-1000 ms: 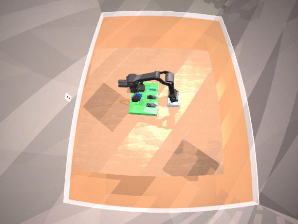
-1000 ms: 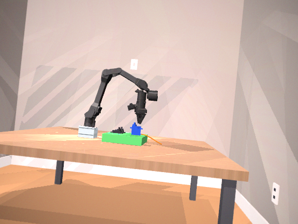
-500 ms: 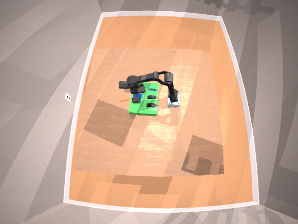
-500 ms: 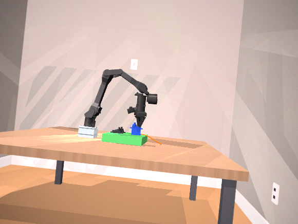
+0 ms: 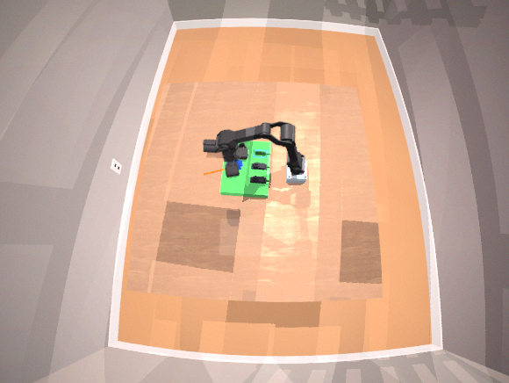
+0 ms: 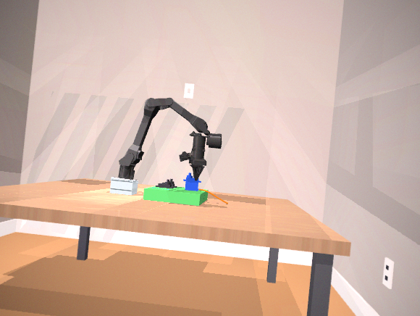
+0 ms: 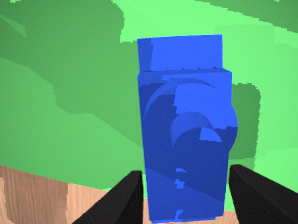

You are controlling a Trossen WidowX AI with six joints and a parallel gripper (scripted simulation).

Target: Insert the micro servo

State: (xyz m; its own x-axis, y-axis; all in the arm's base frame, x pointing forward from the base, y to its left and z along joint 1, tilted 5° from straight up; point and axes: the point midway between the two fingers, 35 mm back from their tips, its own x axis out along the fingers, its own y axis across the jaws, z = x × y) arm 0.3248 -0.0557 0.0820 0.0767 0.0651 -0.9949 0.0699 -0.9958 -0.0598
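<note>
The loose blue micro servo (image 5: 239, 164) (image 6: 192, 184) (image 7: 185, 195) stands on the green deck (image 5: 232, 189) (image 6: 174, 197) (image 7: 100, 145), near the edge farthest from the arm's base. Its round shaft boss faces up. Its orange cable (image 5: 213, 171) (image 6: 217, 198) runs out over that edge. My gripper (image 5: 237, 161) (image 6: 196, 178) (image 7: 186, 177) points down with one finger at each long side of the servo. The fingers are partly closed, with a thin gap at the left finger in the wrist view; no firm grip shows. The marked pocket (image 5: 254, 153) is outlined in light blue and looks empty.
Two black servos (image 5: 259, 166) (image 5: 258, 179) sit in the deck in line with the pocket, toward the arm's base. The arm's pale base block (image 5: 296, 177) (image 6: 124, 185) stands beyond them on the wooden table (image 5: 197, 110) (image 6: 253, 217).
</note>
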